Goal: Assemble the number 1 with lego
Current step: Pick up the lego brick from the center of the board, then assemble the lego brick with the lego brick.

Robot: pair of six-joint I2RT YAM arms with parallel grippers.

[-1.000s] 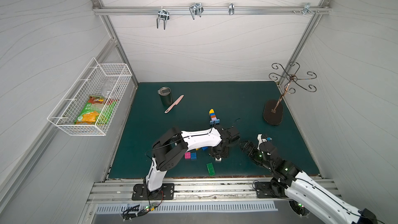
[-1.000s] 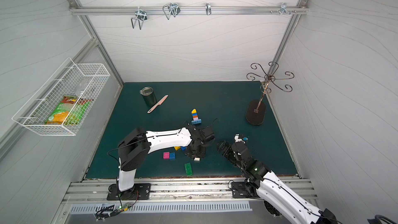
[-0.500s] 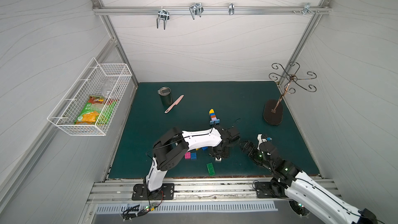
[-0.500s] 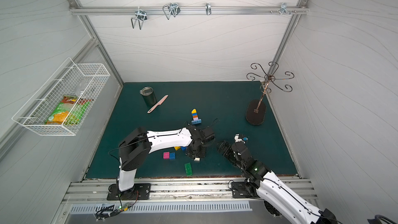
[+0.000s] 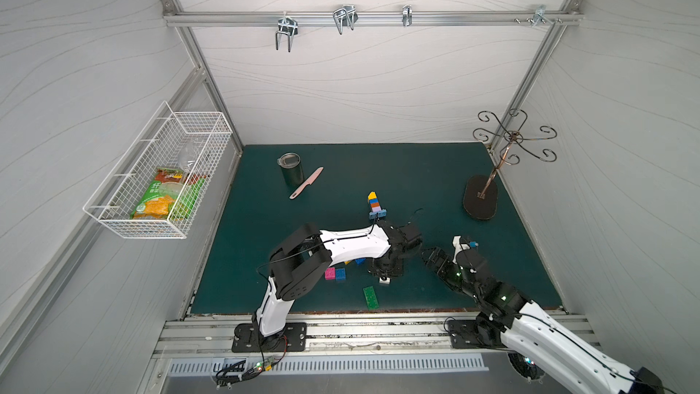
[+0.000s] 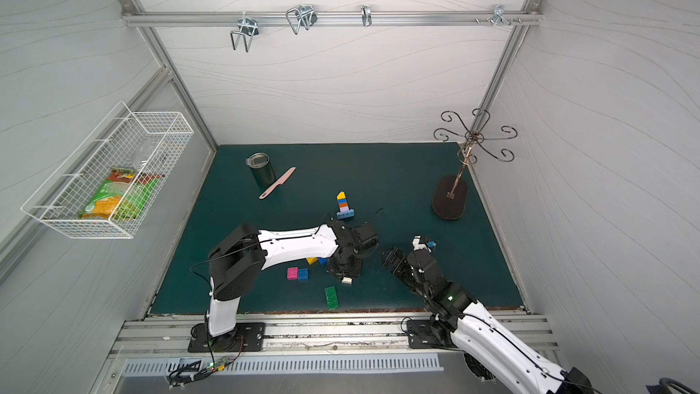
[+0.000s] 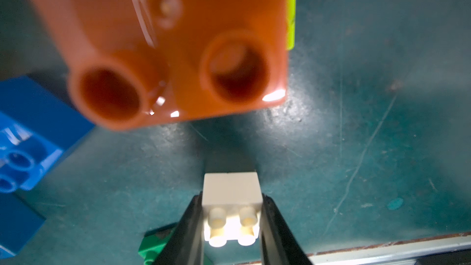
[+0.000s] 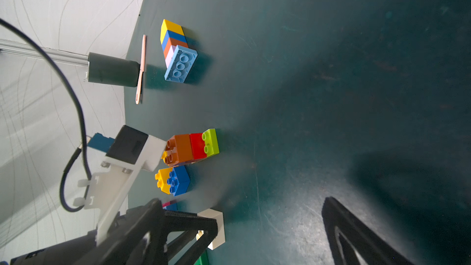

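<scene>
The left gripper (image 7: pixel 232 221) clamps the white brick (image 7: pixel 230 191) by its stud end near the front edge of the desk (image 5: pixel 416 191), so it may twist loose; the right gripper (image 5: pixel 431 259) gapes empty.

Left arm (image 5: pixel 352 244): reaching inward from its base, elbow raised, wrist bent downward.
Left gripper (image 7: pixel 232 207): pointing down, jaws clamped on the sides of a white brick (image 7: pixel 230 187).
Right arm (image 5: pixel 530 320): stretched forward and inward, forearm low.
Right gripper (image 5: pixel 428 257): spread wide, holding nothing, aimed toward the left gripper, near but apart.
</scene>
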